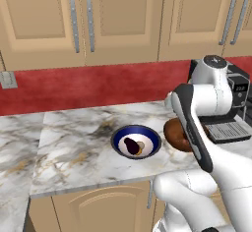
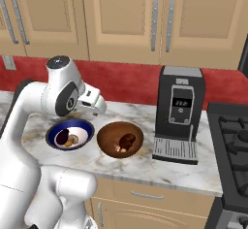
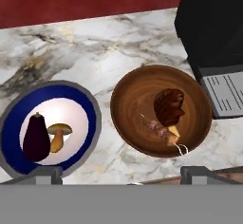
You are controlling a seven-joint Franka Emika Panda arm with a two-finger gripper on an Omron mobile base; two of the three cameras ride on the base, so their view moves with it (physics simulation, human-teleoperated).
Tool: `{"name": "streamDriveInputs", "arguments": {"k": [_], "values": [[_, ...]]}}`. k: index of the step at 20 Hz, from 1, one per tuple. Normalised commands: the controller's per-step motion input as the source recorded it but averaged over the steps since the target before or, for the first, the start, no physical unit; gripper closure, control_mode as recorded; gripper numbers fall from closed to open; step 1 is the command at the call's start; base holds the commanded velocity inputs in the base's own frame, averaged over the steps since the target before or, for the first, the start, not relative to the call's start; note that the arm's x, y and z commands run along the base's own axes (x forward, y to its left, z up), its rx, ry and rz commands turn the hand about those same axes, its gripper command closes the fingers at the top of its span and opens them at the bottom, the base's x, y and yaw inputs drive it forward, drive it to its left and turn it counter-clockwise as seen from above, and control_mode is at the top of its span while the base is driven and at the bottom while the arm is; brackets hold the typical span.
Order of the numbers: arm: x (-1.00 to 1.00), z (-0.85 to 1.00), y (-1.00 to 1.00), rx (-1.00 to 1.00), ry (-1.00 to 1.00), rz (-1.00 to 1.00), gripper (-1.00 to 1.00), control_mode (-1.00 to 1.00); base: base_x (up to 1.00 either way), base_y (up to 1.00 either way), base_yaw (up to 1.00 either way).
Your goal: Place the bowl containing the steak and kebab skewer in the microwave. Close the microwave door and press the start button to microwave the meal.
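Marble counter (image 2: 145, 167) under tan cabinets (image 2: 121, 19), seemingly uncluttered.

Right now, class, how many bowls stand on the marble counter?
2. The round brown wooden bowl sits beside the black coffee machine; the blue-rimmed white bowl sits on its other side. None seems hidden.

The marble worktop (image 2: 145, 167) carries a brown wooden bowl (image 2: 119, 139) with meat inside. Just beside it stands a blue-rimmed bowl (image 2: 69, 134) holding an aubergine and a mushroom. On the wooden bowl's other side sits a black coffee machine (image 2: 179, 114).
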Motion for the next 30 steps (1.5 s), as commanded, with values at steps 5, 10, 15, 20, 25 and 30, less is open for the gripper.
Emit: {"name": "streamDriveInputs", "arguments": {"k": [5, 10, 15, 20, 25, 30], "values": [[-0.11, -0.2, -0.53, 0.08, -0.12, -0.13, -1.0, -1.0, 0.0, 0.0, 0.0], [-0.24, -0.52, -0.59, 0.1, -0.16, -0.14, -1.0, -1.0, 0.0, 0.0, 0.0], [0.0, -0.49, -0.55, 0.25, -0.05, -0.19, -1.0, -1.0, 0.0, 0.0, 0.0], [0.0, -0.24, -0.48, 0.28, 0.05, -0.16, -1.0, -1.0, 0.0, 0.0, 0.0], [0.01, -0.21, -0.35, 0.18, 0.23, -0.03, -1.0, -1.0, 0.0, 0.0, 0.0], [0.11, -0.38, -0.13, 0.12, 0.24, 0.0, -1.0, -1.0, 0.0, 0.0, 0.0]]}}
